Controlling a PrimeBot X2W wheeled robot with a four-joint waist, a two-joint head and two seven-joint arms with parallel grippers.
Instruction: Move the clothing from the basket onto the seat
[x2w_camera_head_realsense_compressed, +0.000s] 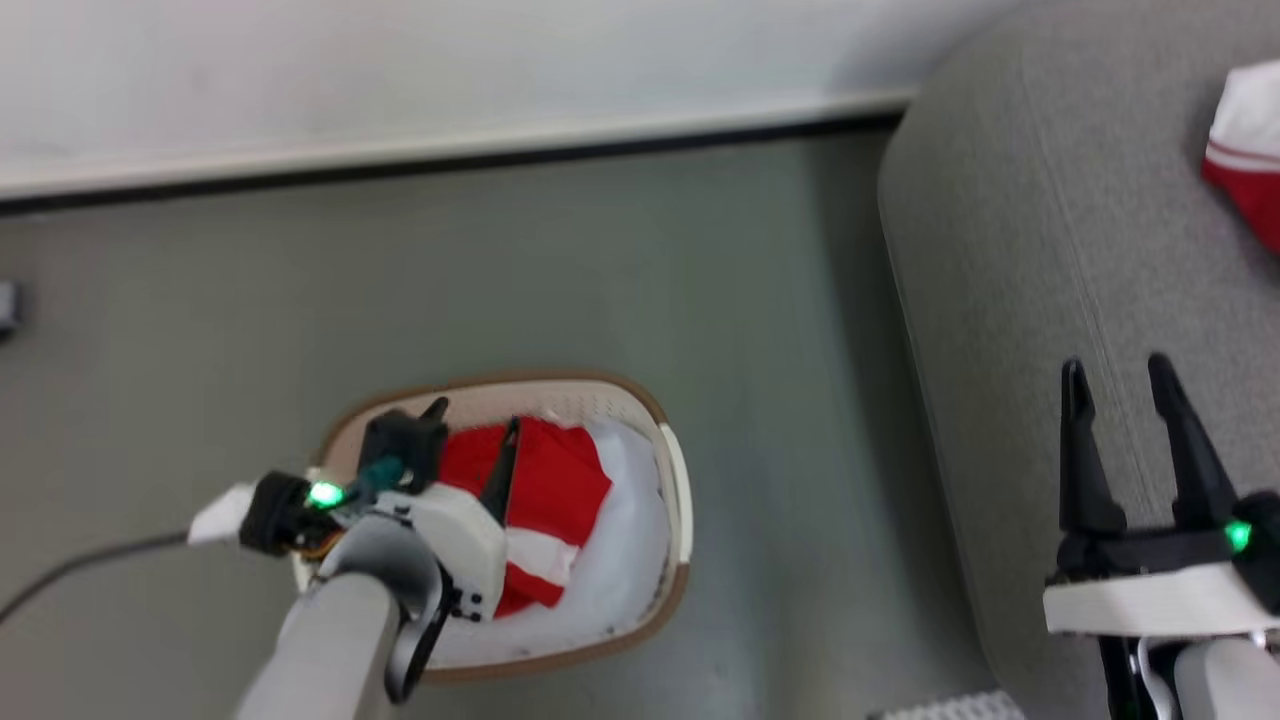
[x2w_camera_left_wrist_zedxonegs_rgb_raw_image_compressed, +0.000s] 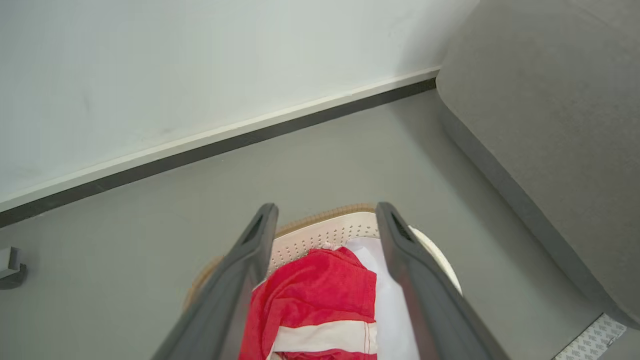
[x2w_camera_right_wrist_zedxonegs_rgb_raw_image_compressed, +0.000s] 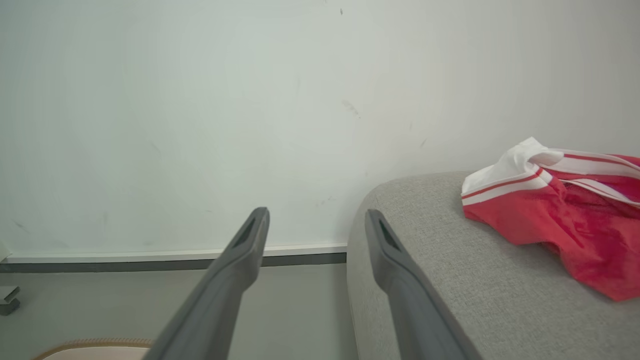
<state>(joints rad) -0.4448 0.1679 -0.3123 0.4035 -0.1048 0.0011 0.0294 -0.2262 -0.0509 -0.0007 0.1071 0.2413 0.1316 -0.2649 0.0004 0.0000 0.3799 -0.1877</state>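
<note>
Cream perforated plastic basket (x2w_camera_head_realsense_compressed: 680, 480) holding red-white fabric clothing (x2w_camera_head_realsense_compressed: 550, 480); left gripper (x2w_camera_head_realsense_compressed: 475, 420) above, right gripper (x2w_camera_head_realsense_compressed: 1116, 368) well apart, both spread wide

grey floor (x2w_camera_head_realsense_compressed: 600, 250), white wall (x2w_camera_head_realsense_compressed: 400, 60)

Crumpled red/white clothing (x2w_camera_head_realsense_compressed: 558, 482) in cream, brown-rimmed basket (x2w_camera_head_realsense_compressed: 682, 490); 2nd red/white piece (x2w_camera_head_realsense_compressed: 1248, 150) on grey seat (x2w_camera_head_realsense_compressed: 1000, 260), rt.

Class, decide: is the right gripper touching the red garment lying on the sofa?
Apart. The right wrist view shows a bare stretch of sofa between the open right gripper and the red garment.
</note>
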